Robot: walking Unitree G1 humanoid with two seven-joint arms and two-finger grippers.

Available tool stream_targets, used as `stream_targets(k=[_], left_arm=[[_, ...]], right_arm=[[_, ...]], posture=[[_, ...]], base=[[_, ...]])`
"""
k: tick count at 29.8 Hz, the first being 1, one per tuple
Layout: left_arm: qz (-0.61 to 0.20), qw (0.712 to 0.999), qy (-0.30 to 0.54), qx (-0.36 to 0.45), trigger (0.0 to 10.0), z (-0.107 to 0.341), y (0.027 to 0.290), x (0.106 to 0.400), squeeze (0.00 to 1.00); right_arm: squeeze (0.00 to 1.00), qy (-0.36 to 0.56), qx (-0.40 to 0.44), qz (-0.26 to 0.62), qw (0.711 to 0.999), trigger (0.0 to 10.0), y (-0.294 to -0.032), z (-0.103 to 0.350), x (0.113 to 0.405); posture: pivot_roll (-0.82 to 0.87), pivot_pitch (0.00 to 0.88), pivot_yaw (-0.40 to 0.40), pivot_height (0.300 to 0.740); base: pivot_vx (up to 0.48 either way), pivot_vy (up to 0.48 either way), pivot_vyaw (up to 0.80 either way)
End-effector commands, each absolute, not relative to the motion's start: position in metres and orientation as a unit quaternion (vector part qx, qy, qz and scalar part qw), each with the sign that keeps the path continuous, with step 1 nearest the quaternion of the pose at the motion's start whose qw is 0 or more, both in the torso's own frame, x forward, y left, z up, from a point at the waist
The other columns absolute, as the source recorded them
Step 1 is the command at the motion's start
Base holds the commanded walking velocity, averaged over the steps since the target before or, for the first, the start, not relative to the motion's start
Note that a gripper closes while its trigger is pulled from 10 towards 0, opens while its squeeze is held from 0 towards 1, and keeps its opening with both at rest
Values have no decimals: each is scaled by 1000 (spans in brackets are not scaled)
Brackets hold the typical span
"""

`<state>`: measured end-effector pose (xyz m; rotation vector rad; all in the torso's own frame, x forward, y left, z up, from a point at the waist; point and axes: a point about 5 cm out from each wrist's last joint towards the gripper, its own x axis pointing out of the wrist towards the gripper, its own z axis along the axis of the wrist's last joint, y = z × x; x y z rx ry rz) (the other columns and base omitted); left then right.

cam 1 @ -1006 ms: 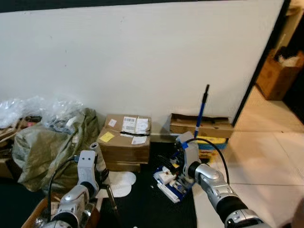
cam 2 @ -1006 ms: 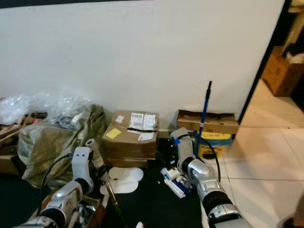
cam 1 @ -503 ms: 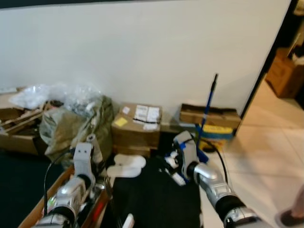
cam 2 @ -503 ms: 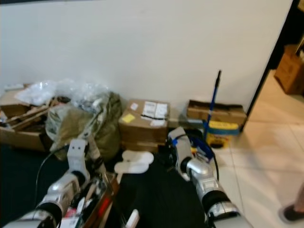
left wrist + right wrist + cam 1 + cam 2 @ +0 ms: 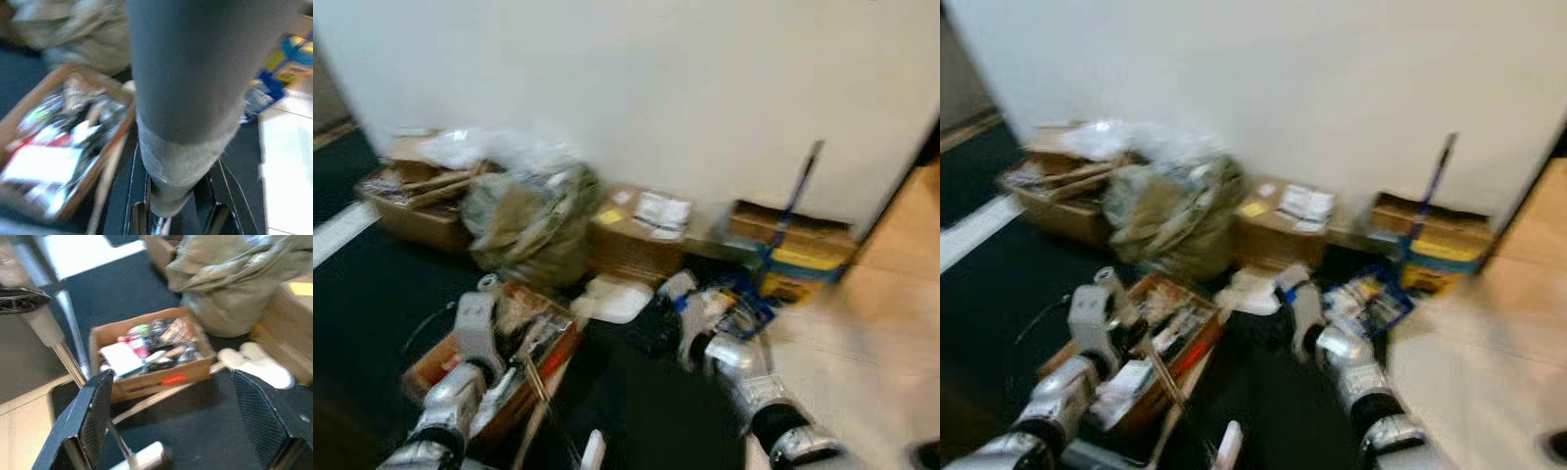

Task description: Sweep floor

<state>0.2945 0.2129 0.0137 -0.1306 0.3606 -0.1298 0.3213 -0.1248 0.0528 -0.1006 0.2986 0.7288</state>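
The robot has swung left; left claw clenched on a grey pole, probably the broom; right claw released. Blur risks clipping the box at seven o'clock.

Both eye views are smeared by motion blur; edges of the wall and boxes are softened throughout. The wall is brightly and evenly lit, while the dark mat is rendered nearly black. In the left wrist view, a grey pole close to the lens is out of focus. The right wrist view is blurred, though its fingers are sharp.
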Motion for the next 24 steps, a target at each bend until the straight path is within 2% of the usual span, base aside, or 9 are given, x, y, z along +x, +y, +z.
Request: stream_targets(k=[1,11,24], left_arm=[[-57,983,165,-61,10000,19,217,298,0],[0,987,149,-55,10000,24,231,299,0],[50,982,181,-20,10000,11,239,287,0]], right_arm=[[0,144,-52,359,921,10000,-128,53,321],[0,135,-51,370,918,10000,-128,56,320],[0,131,-47,401,905,10000,-123,55,315]], posture=[[-29,0,5,740],[-30,0,6,740],[-35,0,10,740]], base=[[-345,0,694],[0,0,686],[0,0,668]])
